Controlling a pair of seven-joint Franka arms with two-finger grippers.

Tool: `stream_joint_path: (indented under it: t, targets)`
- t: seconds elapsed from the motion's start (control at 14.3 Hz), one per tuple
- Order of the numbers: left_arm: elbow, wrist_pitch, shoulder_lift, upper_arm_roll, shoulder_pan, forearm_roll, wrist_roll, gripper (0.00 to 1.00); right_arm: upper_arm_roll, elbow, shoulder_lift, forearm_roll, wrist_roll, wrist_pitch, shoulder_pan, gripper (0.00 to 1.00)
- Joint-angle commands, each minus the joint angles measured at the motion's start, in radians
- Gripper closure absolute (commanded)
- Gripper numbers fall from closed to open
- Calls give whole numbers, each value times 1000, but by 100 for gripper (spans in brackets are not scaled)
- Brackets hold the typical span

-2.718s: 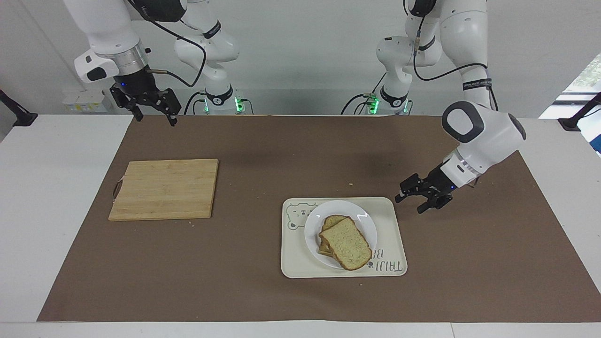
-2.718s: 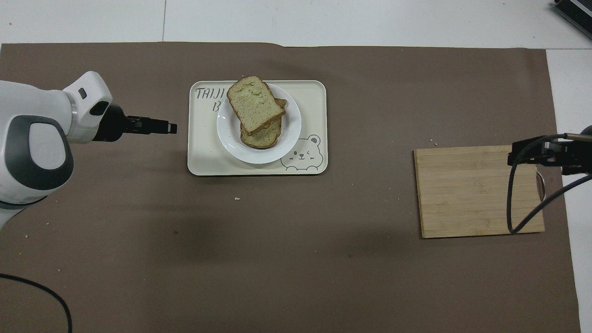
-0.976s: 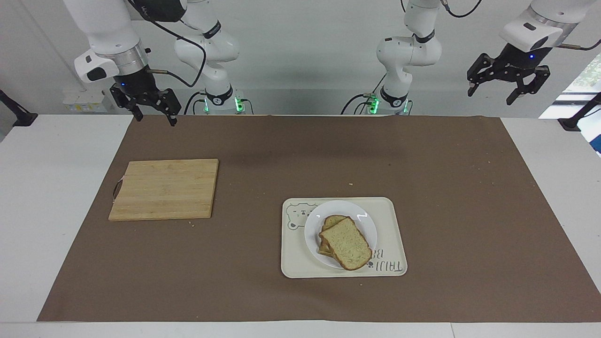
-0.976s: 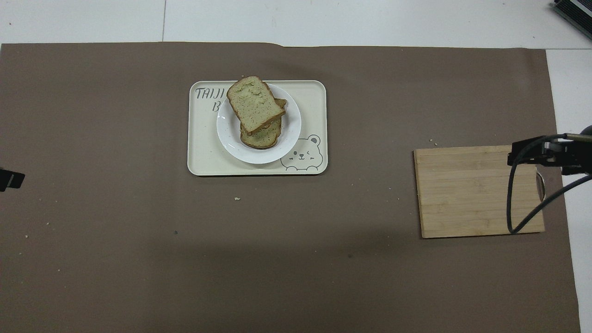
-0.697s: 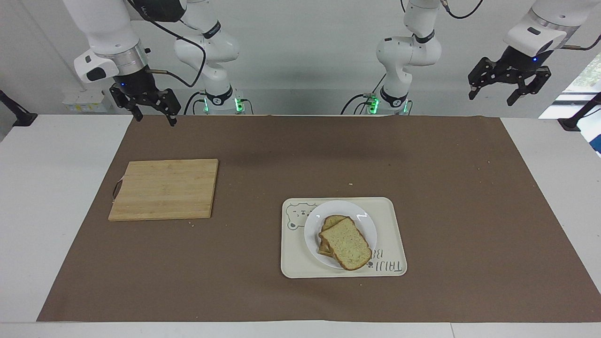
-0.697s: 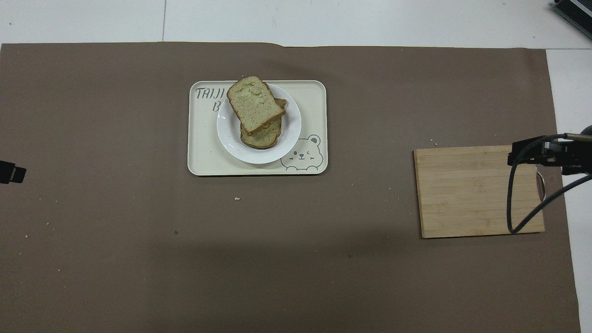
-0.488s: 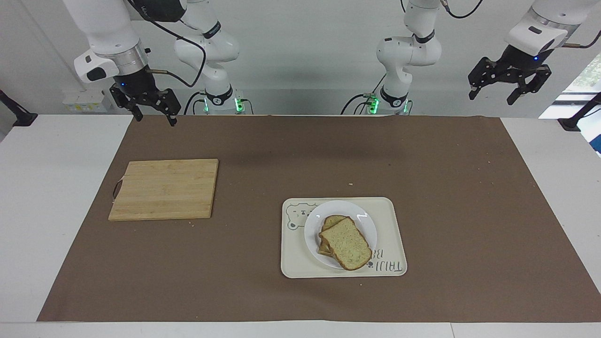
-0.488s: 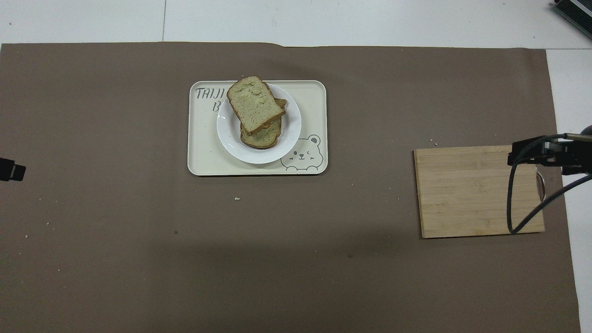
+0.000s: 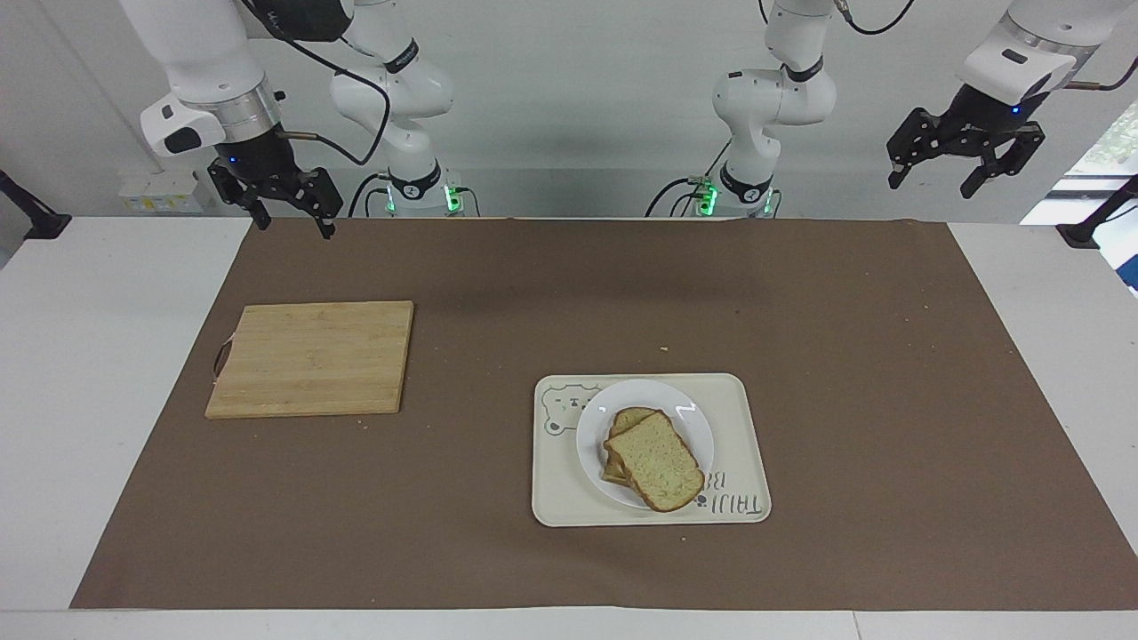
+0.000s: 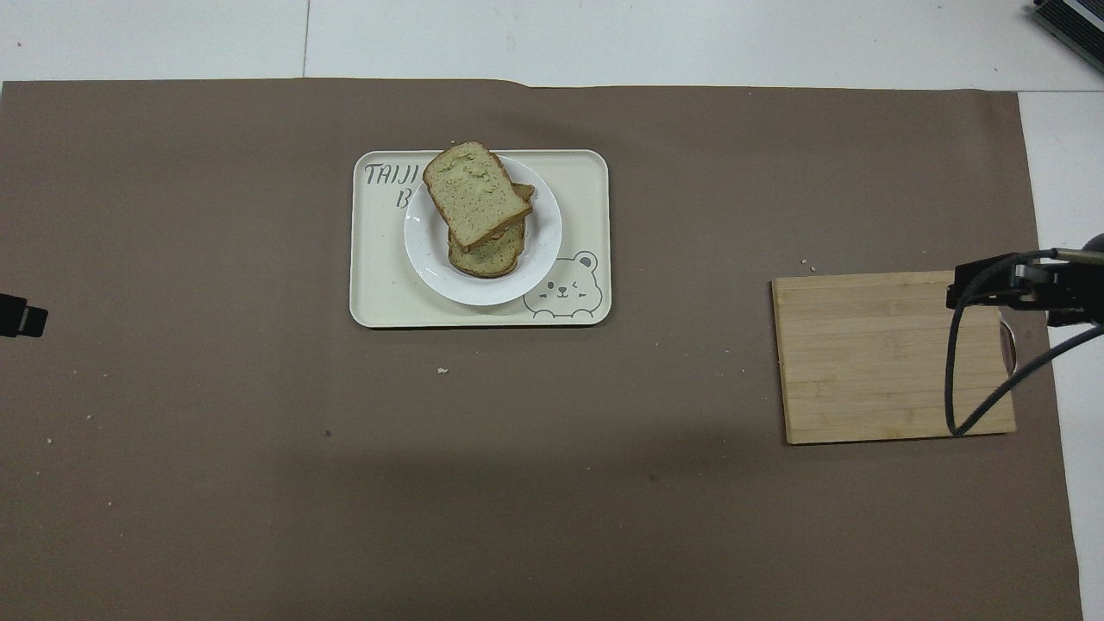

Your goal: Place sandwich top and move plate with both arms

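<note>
The sandwich top [image 9: 656, 460], a pale speckled slice, lies askew on a browner slice on the white plate [image 9: 689, 416]. It also shows in the overhead view [image 10: 476, 194], on the plate [image 10: 431, 259]. The plate sits on a cream bear tray [image 9: 740, 404]. My left gripper [image 9: 929, 185] is open and empty, high over the left arm's end of the mat; only its tip [image 10: 24, 317] shows from overhead. My right gripper [image 9: 297, 227] is open and empty, raised over the handle end of the cutting board, also seen from overhead [image 10: 957, 289].
A bamboo cutting board [image 9: 311, 357] lies bare toward the right arm's end of the table, also seen from overhead [image 10: 880, 358]. The tray [image 10: 379, 285] lies on a brown mat [image 9: 533, 284] with a few crumbs on it. A black cable [image 10: 975, 388] hangs over the board.
My left arm has drawn away from beside the tray and risen high toward its own end of the table, then settled. The right arm, bread and plate have not moved.
</note>
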Motion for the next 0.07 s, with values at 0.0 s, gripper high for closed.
stream_joint_path:
  t: [0.0]
  targets:
    - [4,6,-4,-5,2,16,-11,0,4,16,9,20,-25,-8,-13,0]
